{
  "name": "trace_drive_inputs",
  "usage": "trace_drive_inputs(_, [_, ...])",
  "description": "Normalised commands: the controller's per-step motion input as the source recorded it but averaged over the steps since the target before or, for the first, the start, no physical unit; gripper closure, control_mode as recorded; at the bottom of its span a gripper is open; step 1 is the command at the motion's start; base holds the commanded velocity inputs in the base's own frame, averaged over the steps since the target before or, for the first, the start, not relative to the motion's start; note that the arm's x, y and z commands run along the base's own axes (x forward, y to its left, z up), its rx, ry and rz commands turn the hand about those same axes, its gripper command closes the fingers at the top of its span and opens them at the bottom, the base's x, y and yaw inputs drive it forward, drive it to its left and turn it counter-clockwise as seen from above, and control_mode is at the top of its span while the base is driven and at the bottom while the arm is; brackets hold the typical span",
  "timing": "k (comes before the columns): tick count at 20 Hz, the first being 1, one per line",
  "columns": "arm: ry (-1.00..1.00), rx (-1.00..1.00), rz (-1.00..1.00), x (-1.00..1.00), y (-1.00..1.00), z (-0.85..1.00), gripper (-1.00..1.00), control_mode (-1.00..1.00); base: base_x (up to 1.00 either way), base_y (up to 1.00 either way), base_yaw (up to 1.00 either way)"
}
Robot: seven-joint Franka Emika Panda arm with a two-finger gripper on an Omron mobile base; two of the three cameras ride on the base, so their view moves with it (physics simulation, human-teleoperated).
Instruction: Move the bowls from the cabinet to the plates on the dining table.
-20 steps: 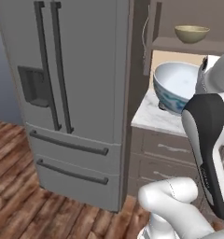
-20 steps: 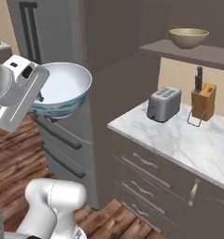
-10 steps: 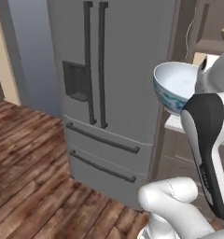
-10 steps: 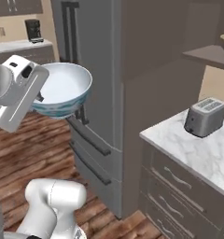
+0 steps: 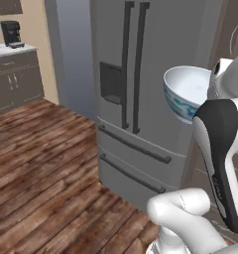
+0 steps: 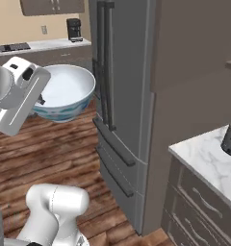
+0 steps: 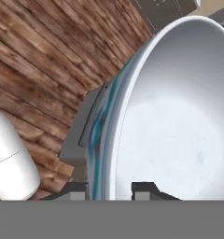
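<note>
Gripper [image 7: 111, 186] was clamped on the rim of the white bowl w/ blue pattern [image 6: 64, 92] — one finger inside, one outside — holding it upright in the air, above the wood floor [image 5: 36, 173], just before the grey fridge [image 5: 155, 79]

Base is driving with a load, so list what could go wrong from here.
1. The pincer pinches only the rim of the patterned bowl, so a jolt could tip or slip it.
2. The bowl is carried high over the wood floor; a drop could break it.
3. It passes near the fridge and could clip it.
</note>
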Motion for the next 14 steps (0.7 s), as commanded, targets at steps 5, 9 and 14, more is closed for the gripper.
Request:
trace_drive_inputs(5, [0.00,0.00,0.00,0.00,0.00,0.00,1.00,1.00,0.13,0.39,0.34])
trace_drive_inputs(9, [0.00,0.00,0.00,0.00,0.00,0.00,1.00,1.00,0.15,0.35,0.34])
trace_drive_inputs(14, [0.00,0.00,0.00,0.00,0.00,0.00,1.00,1.00,0.14,0.32,0.34])
